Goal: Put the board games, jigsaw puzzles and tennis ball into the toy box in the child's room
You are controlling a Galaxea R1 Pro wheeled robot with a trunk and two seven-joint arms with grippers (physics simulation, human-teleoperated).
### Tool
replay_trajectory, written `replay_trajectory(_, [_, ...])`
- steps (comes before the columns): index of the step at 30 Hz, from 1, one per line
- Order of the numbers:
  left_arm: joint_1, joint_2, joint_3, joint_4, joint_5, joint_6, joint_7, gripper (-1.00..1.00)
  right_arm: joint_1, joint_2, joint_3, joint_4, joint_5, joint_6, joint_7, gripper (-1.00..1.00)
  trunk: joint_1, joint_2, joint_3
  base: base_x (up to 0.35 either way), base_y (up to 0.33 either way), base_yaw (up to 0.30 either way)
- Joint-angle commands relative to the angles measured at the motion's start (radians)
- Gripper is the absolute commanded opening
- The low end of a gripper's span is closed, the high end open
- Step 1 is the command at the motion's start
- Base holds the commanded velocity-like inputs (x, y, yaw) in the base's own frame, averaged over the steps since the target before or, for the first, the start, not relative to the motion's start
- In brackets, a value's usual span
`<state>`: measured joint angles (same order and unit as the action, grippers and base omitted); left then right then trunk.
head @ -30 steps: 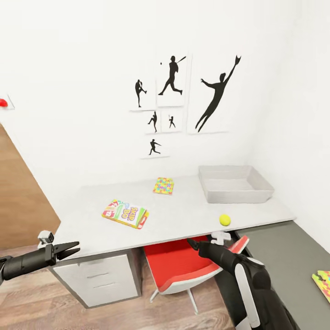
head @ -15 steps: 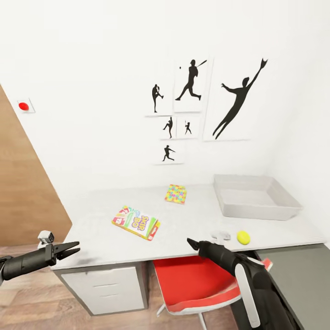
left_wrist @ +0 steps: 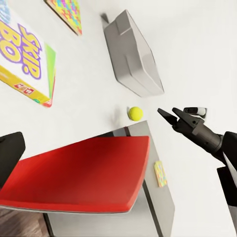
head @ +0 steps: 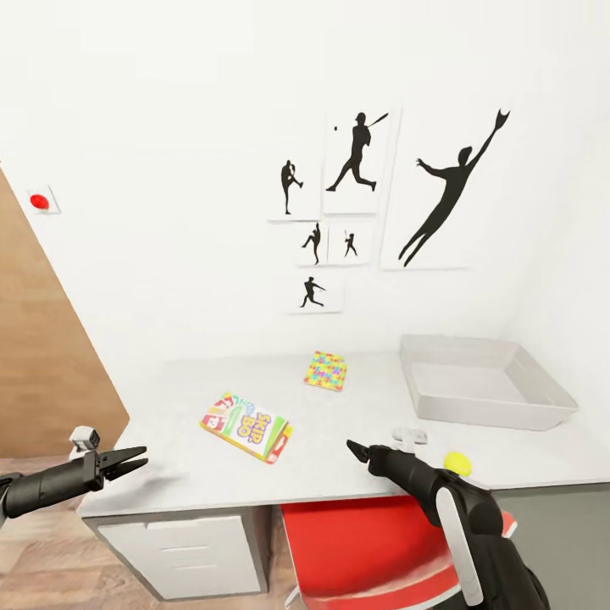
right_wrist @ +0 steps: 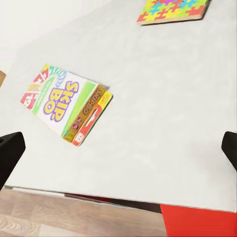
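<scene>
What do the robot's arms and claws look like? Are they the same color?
Both arms are mostly black and tube-shaped. The left gripper has two thin, pointed black fingers, with a small white-grey block sitting on its wrist. The right gripper ends in a pointed black tip too, with the same small white block beside it. The right arm also has a long white stripe panel along its side.

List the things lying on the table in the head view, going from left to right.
Board game → jigsaw puzzle → tennis ball → toy box, all on the pale table.
</scene>
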<state>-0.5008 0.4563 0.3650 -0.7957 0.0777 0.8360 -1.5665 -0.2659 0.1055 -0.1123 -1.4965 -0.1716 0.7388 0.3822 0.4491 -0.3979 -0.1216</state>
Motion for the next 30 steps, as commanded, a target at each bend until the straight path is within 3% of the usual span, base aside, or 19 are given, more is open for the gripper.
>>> replay_trajectory(1, [-0.001,0.0,0.0,0.0,-0.001,0.011,-0.004,1.0,-0.001,0.001,-0.003,0.0,-0.003,0.007,0.004,1.0,0.001,-0.002,-0.002,0.148,-0.113,-0.015])
replay_trajectory(17, [-0.001,0.002,0.0,0.0,-0.001,0.011,-0.004,1.0,-0.001,0.002,-0.002,0.001,-0.003,0.007,0.002,1.0,0.001,-0.002,0.011,0.104,-0.083,-0.113])
replay_trajectory(30, [-0.001,0.002,0.0,0.0,-0.001,0.011,-0.004,1.0,-0.001,0.005,-0.001,0.001,-0.003,0.006,-0.002,1.0,0.001,-0.002,0.012,0.092,0.055,-0.009])
